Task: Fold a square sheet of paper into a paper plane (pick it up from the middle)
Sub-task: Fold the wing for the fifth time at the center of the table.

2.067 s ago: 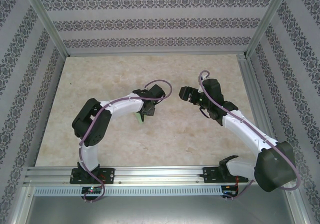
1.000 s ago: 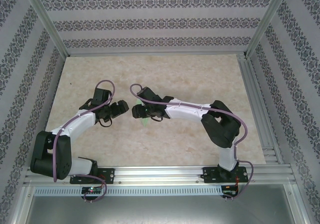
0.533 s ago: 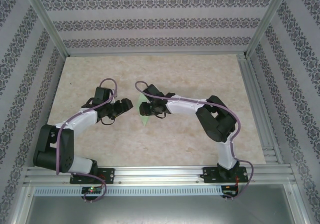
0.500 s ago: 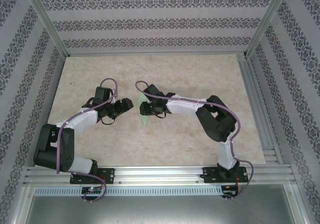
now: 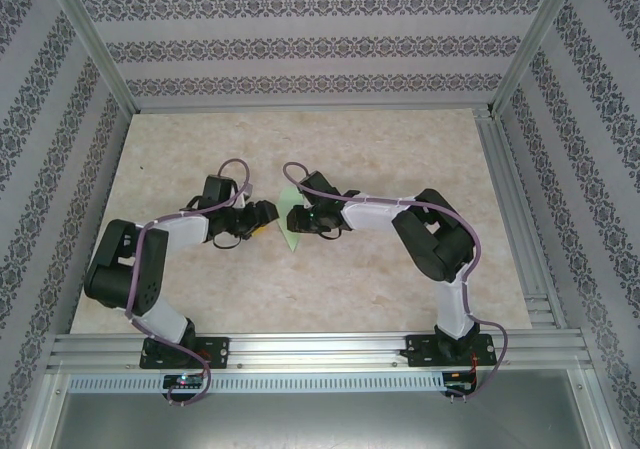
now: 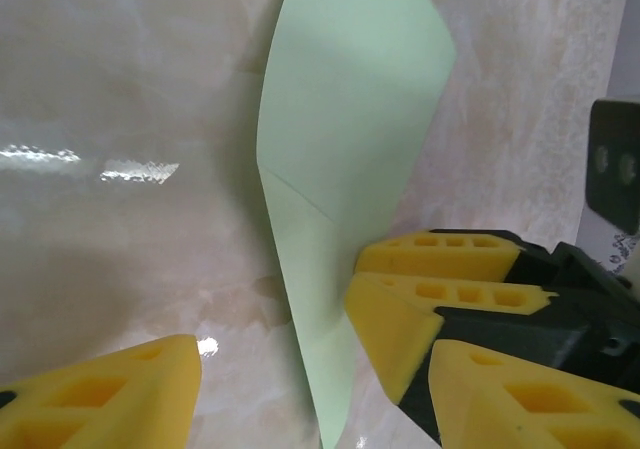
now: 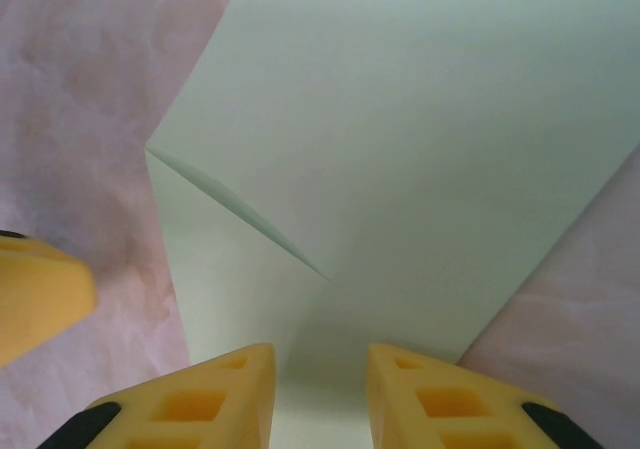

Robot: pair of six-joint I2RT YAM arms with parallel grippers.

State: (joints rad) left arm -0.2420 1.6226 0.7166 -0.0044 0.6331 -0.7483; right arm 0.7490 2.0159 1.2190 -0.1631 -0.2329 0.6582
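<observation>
Both arms fold at the elbow and reach inward, wrists nearly meeting. Left gripper [image 5: 267, 219] gapes, fingers [image 6: 110, 389] well apart — right gripper [image 5: 298, 216], just beside it, is closing on the folded paper [image 6: 345, 119]

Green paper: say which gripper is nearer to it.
Right. The right gripper is closing on the green paper; the left gripper stands open around its narrow end, not touching.

Pale green paper [image 6: 345, 139], beige marbled table [image 5: 400, 149]
</observation>
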